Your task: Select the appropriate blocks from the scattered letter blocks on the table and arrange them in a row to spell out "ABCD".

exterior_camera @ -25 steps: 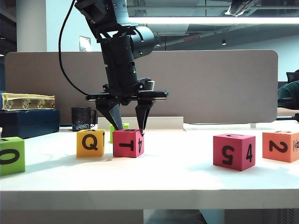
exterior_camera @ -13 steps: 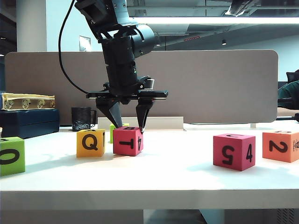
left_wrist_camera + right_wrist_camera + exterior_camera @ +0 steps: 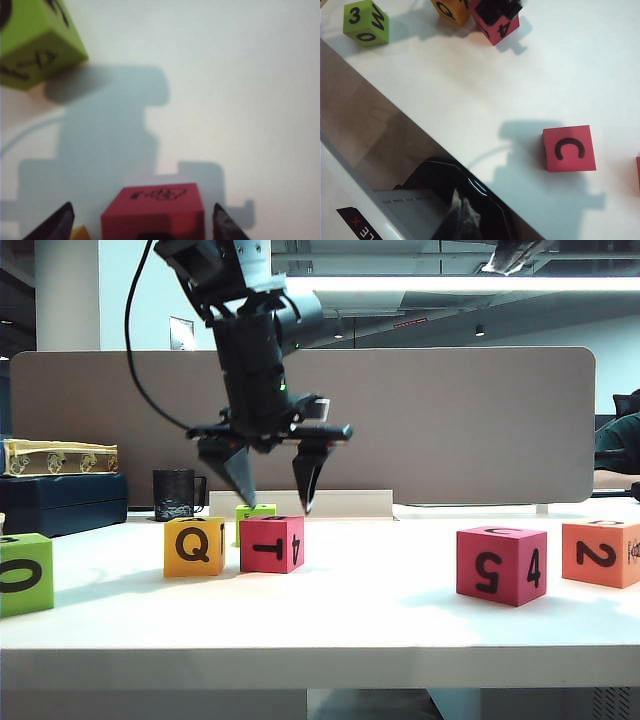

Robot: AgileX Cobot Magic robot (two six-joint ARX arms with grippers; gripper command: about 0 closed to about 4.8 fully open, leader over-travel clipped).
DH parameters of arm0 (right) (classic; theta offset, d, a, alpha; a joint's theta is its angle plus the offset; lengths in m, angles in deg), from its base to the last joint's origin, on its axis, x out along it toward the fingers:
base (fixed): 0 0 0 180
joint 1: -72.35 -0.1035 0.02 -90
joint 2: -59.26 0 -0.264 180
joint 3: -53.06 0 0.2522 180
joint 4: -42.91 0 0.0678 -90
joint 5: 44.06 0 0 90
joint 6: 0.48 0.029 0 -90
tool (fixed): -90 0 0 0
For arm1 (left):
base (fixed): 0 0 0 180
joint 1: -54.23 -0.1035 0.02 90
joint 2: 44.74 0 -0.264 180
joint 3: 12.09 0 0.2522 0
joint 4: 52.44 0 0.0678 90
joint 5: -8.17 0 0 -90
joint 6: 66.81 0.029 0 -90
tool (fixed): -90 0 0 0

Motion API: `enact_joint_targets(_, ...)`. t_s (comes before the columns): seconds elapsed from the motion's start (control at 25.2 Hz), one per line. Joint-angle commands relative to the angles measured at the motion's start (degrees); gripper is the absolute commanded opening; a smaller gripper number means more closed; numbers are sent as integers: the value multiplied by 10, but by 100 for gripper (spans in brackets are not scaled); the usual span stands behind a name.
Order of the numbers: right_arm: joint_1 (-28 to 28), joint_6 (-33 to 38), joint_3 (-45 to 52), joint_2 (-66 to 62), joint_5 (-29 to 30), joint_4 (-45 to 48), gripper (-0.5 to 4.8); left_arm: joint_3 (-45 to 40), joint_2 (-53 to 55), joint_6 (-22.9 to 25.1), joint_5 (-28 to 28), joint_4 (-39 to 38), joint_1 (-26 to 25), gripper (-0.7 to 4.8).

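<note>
The magenta-red block marked T and 4 [image 3: 272,543] sits flat on the white surface [image 3: 380,610], just to the right of the yellow Q block [image 3: 194,546] and close enough that the two look nearly in contact. A smaller lime-green cube [image 3: 255,512] stands just behind them. The left claw [image 3: 277,502] hangs directly above the magenta-red block with its fingers spread wider than the block and their tips clear of its top; in the left wrist view the block [image 3: 154,211] lies between the two dark fingertips [image 3: 60,222] with a gap on each side, so nothing is pinched.

This reads as a release, with the block set as the second in the row. To do it well, the lift should be straight up, so that neither finger drags an edge and skews the block or nudges the yellow one.

The next candidates are well apart to the right: the magenta-red block marked 5 and 4 [image 3: 501,564], whose top shows a C in the right wrist view [image 3: 568,149], and the orange block marked 2 [image 3: 601,553]. The large lime-green block [image 3: 25,573] stands off to the far left. The right claw [image 3: 462,215] is barely visible at the frame edge; it is shut and empty.
</note>
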Motion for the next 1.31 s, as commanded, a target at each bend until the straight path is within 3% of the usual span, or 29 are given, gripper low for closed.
enact_joint_targets(0.04,0,-2,-2,2,-1,7,-2,32,-3,46,5,10,2,350)
enact_joint_targets(0.2,0,-2,-2,2,-1,9,-1,41,-3,55,26,-1,11,329)
enact_joint_targets(0.28,0,-2,-2,2,-1,10,-1,41,-2,87,56,-6,23,252)
enact_joint_targets(0.44,0,-2,-2,2,-1,12,-1,41,-2,132,55,-9,41,136)
enact_joint_targets(0.55,0,-2,-2,2,-1,11,-1,41,-2,149,54,-17,48,50)
enact_joint_targets(0.63,0,-2,-2,2,-1,11,-1,41,-1,148,51,-17,48,36)
enact_joint_targets(0.67,0,-2,-2,2,-1,10,-1,41,-1,148,46,-17,48,-3)
enact_joint_targets(1.15,0,-2,-2,2,-1,10,-2,41,27,173,38,-57,47,-6)
enact_joint_targets(1.31,0,-2,-2,2,-1,10,-1,41,27,174,10,-46,47,-6)
